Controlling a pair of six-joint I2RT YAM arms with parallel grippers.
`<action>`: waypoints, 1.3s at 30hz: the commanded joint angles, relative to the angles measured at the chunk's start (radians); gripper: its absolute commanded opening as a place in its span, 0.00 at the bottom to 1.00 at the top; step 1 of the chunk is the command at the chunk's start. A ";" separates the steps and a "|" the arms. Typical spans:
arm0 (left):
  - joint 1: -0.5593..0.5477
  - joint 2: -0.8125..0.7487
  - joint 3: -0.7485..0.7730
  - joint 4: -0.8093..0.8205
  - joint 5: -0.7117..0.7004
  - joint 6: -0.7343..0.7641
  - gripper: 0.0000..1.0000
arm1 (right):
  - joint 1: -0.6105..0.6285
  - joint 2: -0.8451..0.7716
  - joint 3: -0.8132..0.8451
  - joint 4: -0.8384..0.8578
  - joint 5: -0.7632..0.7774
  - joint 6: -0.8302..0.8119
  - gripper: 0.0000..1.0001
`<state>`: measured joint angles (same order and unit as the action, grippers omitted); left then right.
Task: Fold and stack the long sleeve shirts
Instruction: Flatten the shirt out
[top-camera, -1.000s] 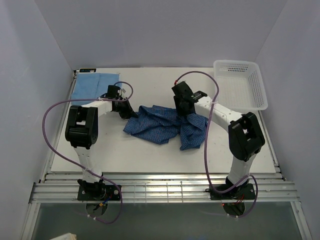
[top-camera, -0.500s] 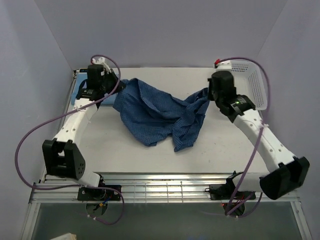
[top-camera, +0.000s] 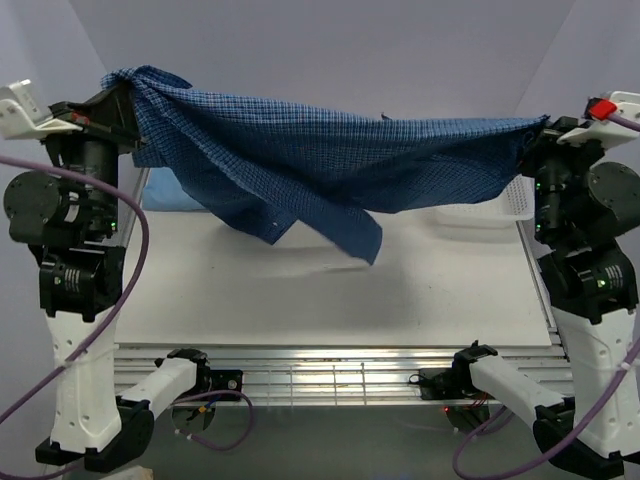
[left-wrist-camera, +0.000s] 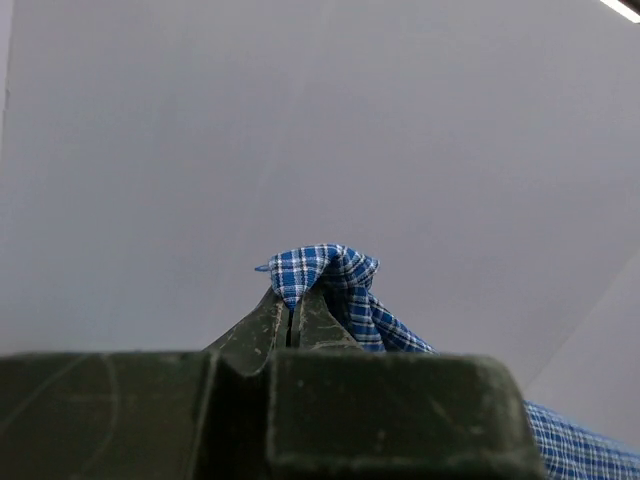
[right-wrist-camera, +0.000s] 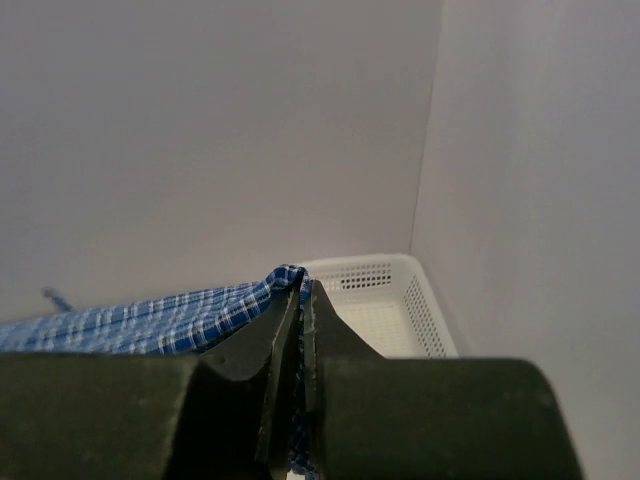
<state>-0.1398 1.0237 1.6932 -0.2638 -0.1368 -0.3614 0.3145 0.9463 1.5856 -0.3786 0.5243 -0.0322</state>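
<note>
As seen from up top, got checked shirt strung high over table, sagging mid-span, one end pinched tight in left gripper, other end in right gripper, plus light blue shirt lying back-left on table.

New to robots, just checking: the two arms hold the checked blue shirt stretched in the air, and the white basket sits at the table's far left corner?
Not quite: the white basket sits at the table's far right corner, not the left, as the top view shows. The checked blue shirt is indeed held stretched in the air.
</note>
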 joint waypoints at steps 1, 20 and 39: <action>0.002 -0.042 0.046 -0.038 -0.103 0.047 0.00 | -0.005 -0.047 0.085 0.055 0.063 -0.090 0.08; 0.003 0.022 0.398 -0.231 -0.079 0.004 0.00 | 0.017 -0.110 0.182 0.066 0.149 -0.207 0.08; 0.266 0.871 -0.118 -0.339 0.060 -0.258 0.98 | -0.038 0.692 -0.155 0.170 -0.302 -0.043 0.25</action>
<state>0.1394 2.0518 1.4986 -0.6147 -0.0685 -0.5961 0.2859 1.6466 1.2842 -0.2901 0.2676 -0.0368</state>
